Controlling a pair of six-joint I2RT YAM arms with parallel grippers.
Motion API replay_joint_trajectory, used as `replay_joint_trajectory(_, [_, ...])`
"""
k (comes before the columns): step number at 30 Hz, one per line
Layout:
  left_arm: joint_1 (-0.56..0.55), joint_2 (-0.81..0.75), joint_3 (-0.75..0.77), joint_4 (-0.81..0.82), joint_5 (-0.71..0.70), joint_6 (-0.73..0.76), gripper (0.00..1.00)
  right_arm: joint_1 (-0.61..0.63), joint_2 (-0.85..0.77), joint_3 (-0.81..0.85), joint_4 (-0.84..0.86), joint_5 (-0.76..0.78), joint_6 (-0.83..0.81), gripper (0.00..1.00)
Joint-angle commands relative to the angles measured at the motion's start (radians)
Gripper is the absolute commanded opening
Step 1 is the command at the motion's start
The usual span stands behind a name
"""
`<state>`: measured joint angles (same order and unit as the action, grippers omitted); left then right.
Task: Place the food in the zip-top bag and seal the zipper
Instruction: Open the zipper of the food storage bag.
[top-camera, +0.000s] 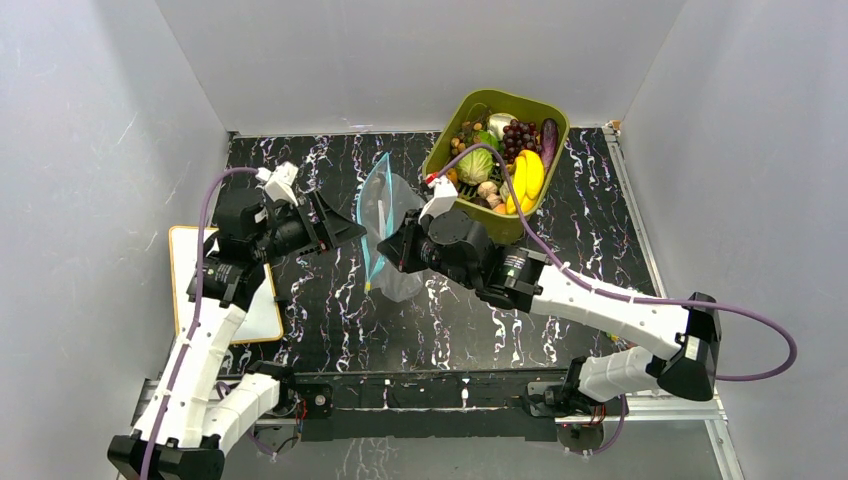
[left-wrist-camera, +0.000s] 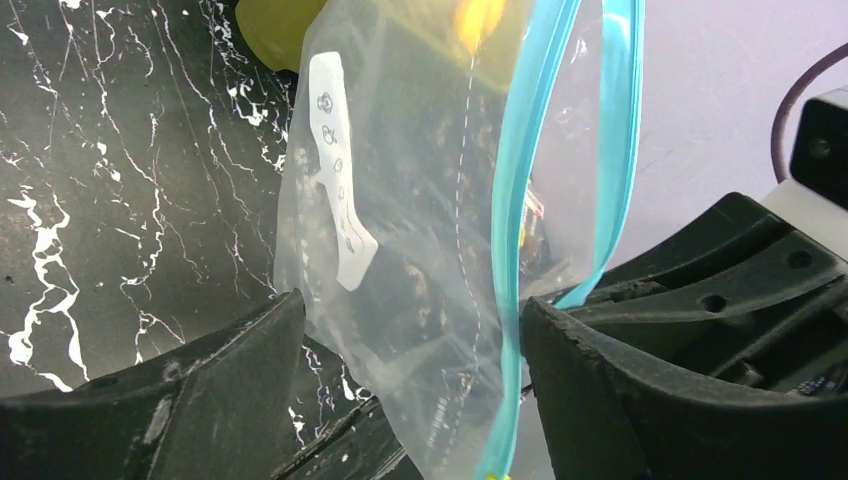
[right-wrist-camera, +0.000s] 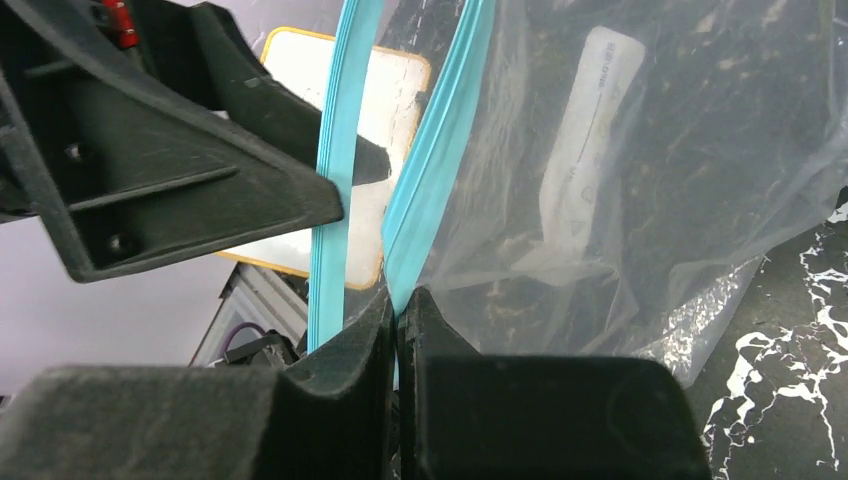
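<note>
The clear zip-top bag (top-camera: 392, 222) hangs upright over the middle of the table, between my two grippers. My right gripper (right-wrist-camera: 400, 300) is shut on one light blue zipper (right-wrist-camera: 432, 175) strip at the bag's edge. The other strip (right-wrist-camera: 335, 190) hangs free beside it, so the mouth gapes. My left gripper (left-wrist-camera: 410, 330) is open, its fingers (left-wrist-camera: 620, 390) standing either side of the free strip without pinching it. The food (top-camera: 500, 160) lies in the olive-green tub (top-camera: 520, 103) at the back right: bananas (top-camera: 527, 178), grapes (top-camera: 518, 135), an eggplant (top-camera: 549, 140), a cabbage (top-camera: 475, 165).
A white board with an orange-yellow edge (top-camera: 182, 262) lies on the table's left side, partly under my left arm. Grey walls close in the black marbled table (top-camera: 580, 260) on three sides. A purple cable (top-camera: 760, 340) loops off my right arm.
</note>
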<state>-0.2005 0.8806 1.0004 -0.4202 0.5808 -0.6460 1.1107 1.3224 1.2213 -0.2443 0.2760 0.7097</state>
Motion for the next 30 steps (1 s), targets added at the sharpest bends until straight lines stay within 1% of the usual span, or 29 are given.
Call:
replay_joint_trajectory(1, [-0.004,-0.011,-0.038,0.062,0.034,-0.006,0.8,-0.002,-0.033,-0.013,0.072,-0.068,-0.012,0.0])
replay_joint_trajectory(4, [-0.003,0.011,-0.047,0.092,0.068,-0.001,0.8,-0.002,-0.029,-0.007,0.067,-0.074,-0.017,0.0])
replay_joint_trajectory(6, [-0.003,0.032,-0.051,0.104,0.067,0.03,0.76,-0.002,-0.019,-0.001,0.059,-0.076,-0.032,0.0])
replay_joint_trajectory(10, [-0.003,0.067,-0.052,0.14,0.042,0.052,0.59,-0.002,0.003,0.01,0.018,-0.052,-0.039,0.0])
replay_joint_trajectory(11, [-0.004,0.072,-0.05,0.159,0.036,0.054,0.51,-0.002,0.008,0.017,-0.007,-0.036,-0.034,0.0])
replay_joint_trajectory(12, [-0.003,0.075,-0.055,0.185,0.033,0.053,0.4,-0.002,0.015,0.03,-0.042,-0.019,-0.03,0.0])
replay_joint_trajectory(13, [-0.003,0.08,-0.051,0.2,0.019,0.054,0.22,-0.002,0.019,0.039,-0.081,0.0,-0.029,0.0])
replay_joint_trajectory(14, [-0.003,0.085,-0.041,0.195,-0.005,0.064,0.02,-0.002,0.026,0.053,-0.116,0.022,-0.029,0.0])
replay_joint_trajectory(15, [-0.003,0.091,-0.023,0.177,-0.033,0.08,0.0,-0.002,0.027,0.059,-0.145,0.046,-0.027,0.0])
replay_joint_trajectory(19, [-0.004,0.109,0.048,0.086,-0.184,0.148,0.0,-0.002,-0.023,0.048,-0.258,0.199,0.032,0.0])
replay_joint_trajectory(22, [-0.004,0.108,0.061,0.084,-0.276,0.181,0.0,-0.002,-0.084,0.032,-0.314,0.32,0.081,0.0])
replay_joint_trajectory(24, [-0.003,0.117,0.069,0.091,-0.286,0.191,0.0,-0.002,-0.118,0.007,-0.287,0.323,0.088,0.0])
replay_joint_trajectory(27, [-0.005,0.146,0.108,0.075,-0.244,0.195,0.0,-0.002,-0.148,-0.032,-0.191,0.238,0.082,0.01])
replay_joint_trajectory(28, [-0.005,0.153,0.115,0.079,-0.226,0.194,0.0,-0.002,-0.149,-0.034,-0.167,0.215,0.082,0.12])
replay_joint_trajectory(30, [-0.005,0.164,0.127,0.082,-0.195,0.192,0.0,-0.002,-0.136,-0.011,-0.154,0.201,0.082,0.26])
